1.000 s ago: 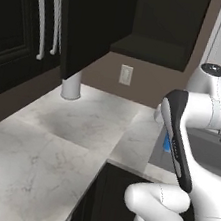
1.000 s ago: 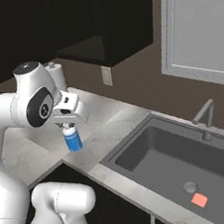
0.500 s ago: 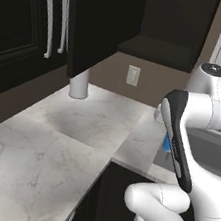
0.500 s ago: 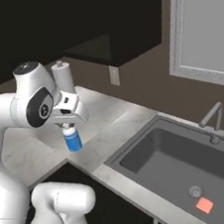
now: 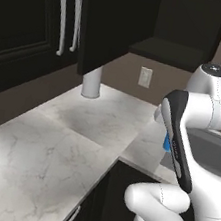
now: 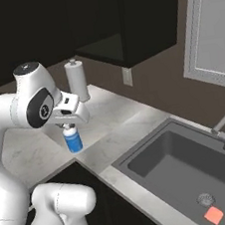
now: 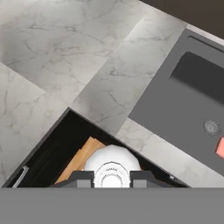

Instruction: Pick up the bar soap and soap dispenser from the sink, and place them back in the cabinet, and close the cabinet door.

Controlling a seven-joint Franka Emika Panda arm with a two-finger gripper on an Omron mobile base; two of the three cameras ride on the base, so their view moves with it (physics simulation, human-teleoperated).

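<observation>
While the whole scene has slid across both base views since the earlier frames, meaning the base is driving, the gripper (image 6: 69, 124) stays clamped on the pump top of the soap dispenser (image 6: 73, 140), carried in the air above the marble counter (image 6: 107, 135) left of the sink (image 6: 192, 169). Bar soap (image 6: 214, 215) lies on the basin floor beside the drain (image 6: 206, 199). Paper towel roll (image 6: 76, 80) now stands farther right in view. Cabinet door (image 5: 103, 25) overhead has slid right too.

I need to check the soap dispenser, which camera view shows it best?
The right base view: the blue soap dispenser hangs in full below the gripper. The left base view shows a blue sliver behind the arm; the hand view, its white pump top.
</observation>
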